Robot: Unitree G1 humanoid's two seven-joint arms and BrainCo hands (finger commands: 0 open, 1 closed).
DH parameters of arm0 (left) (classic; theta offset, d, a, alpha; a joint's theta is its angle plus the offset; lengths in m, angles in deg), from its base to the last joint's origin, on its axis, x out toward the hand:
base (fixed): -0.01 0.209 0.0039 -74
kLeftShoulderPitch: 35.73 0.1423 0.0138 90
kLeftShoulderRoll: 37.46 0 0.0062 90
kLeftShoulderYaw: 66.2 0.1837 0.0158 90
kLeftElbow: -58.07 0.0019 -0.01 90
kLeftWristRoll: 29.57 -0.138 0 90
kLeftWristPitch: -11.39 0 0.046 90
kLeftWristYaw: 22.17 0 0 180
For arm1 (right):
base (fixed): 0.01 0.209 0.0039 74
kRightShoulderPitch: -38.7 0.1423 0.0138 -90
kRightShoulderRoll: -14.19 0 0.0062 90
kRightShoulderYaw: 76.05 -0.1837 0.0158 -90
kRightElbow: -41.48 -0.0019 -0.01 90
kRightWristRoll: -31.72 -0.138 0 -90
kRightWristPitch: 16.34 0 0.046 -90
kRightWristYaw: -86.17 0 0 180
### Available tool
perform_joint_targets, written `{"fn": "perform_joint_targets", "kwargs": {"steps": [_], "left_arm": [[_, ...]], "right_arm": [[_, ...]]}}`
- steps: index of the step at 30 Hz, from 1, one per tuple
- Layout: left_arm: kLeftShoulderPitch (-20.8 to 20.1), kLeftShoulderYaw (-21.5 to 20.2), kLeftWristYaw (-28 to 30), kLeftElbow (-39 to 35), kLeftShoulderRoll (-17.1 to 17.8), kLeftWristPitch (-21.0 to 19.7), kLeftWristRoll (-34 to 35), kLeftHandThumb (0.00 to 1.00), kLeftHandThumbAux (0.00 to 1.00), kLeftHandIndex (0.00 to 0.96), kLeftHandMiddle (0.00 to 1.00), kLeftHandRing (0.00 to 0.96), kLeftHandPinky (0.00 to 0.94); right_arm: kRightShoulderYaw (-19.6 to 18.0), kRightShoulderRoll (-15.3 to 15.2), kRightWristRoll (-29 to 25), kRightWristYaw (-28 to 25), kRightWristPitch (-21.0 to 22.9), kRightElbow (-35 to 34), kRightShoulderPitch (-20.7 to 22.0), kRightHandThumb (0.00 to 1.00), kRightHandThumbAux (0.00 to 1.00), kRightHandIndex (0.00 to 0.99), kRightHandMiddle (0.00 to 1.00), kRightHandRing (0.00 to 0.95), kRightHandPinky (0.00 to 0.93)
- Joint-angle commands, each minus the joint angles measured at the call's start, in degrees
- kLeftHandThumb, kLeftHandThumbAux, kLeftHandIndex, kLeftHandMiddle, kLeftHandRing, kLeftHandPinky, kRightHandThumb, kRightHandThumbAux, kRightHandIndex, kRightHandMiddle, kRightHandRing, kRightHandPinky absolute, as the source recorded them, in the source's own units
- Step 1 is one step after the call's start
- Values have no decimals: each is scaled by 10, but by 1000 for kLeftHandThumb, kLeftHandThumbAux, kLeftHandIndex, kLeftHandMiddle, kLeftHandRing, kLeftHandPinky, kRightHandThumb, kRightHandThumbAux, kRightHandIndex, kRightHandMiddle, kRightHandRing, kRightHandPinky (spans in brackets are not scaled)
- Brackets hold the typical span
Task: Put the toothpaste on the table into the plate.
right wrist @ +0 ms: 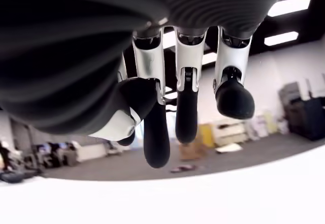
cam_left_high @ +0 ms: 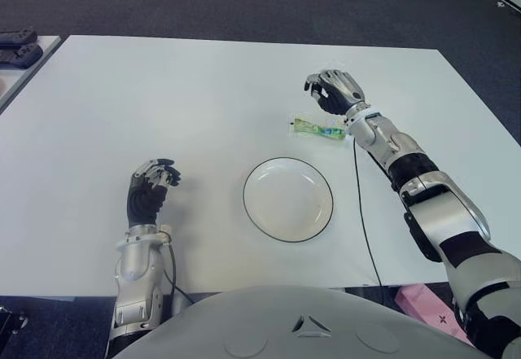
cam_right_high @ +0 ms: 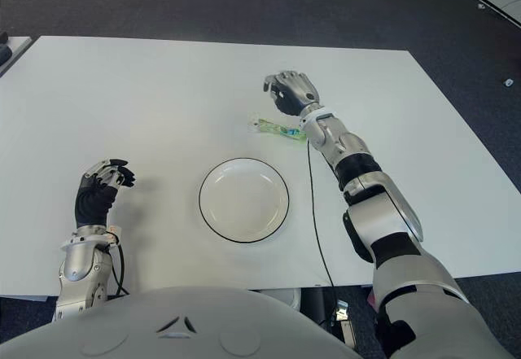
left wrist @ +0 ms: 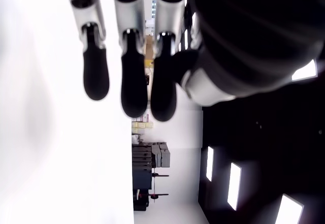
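Note:
A small green and white toothpaste tube lies flat on the white table, just beyond the plate. The white plate with a dark rim sits near the front middle and holds nothing. My right hand hovers just behind and above the tube, fingers relaxed and holding nothing. My left hand shows at the front left, well left of the plate, fingers loosely curled with nothing in them.
A thin black cable runs along the table from my right wrist to the front edge. Dark objects sit on another surface at the far left. A pink box shows below the table's front right.

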Motion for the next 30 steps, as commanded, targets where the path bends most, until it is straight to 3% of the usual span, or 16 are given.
{"fn": "perform_joint_targets", "kwargs": {"steps": [1,6,8,10,12,13,16,19,24,30], "left_arm": [[-3,3,11,9,0,-5,9,706,720,437,566,563,549],[-1,1,20,11,5,-4,17,707,720,437,574,574,580],[-5,2,4,7,-4,-15,9,707,720,437,572,571,574],[-8,3,-3,5,-8,-21,5,706,720,437,564,559,549],[-9,8,-10,9,-13,-8,-8,706,720,437,562,557,543],[-11,9,-13,11,-14,-5,-12,706,720,437,561,557,542],[-11,10,-14,11,-17,0,-16,706,720,437,554,549,529],[-10,11,-15,10,-19,2,-17,706,721,437,550,544,519],[-9,12,-9,11,-19,9,-15,705,721,437,554,556,544],[-9,13,-8,12,-18,9,-10,705,721,437,558,563,537]], "right_arm": [[-6,-18,-12,-60,-10,-97,-47,848,681,393,535,831,756],[-18,-25,-32,-122,-12,-186,-75,848,680,397,536,821,723],[-11,-24,-12,-69,-56,-63,-38,848,680,396,536,822,710],[-8,-23,0,-41,-80,2,-17,848,681,395,536,827,692],[-11,-20,-18,-110,-51,-223,-108,848,681,395,538,829,695],[-12,-22,-24,-121,-60,-242,-112,849,680,395,539,829,698],[-14,-28,-32,-128,-84,-223,-98,849,680,395,544,845,782],[-14,-27,-34,-150,-85,-268,-120,850,680,397,549,857,830],[-13,-28,-33,-177,-99,-320,-158,852,679,399,553,866,851],[-6,-41,-26,-194,-152,-341,-196,853,678,400,552,870,874]]}}
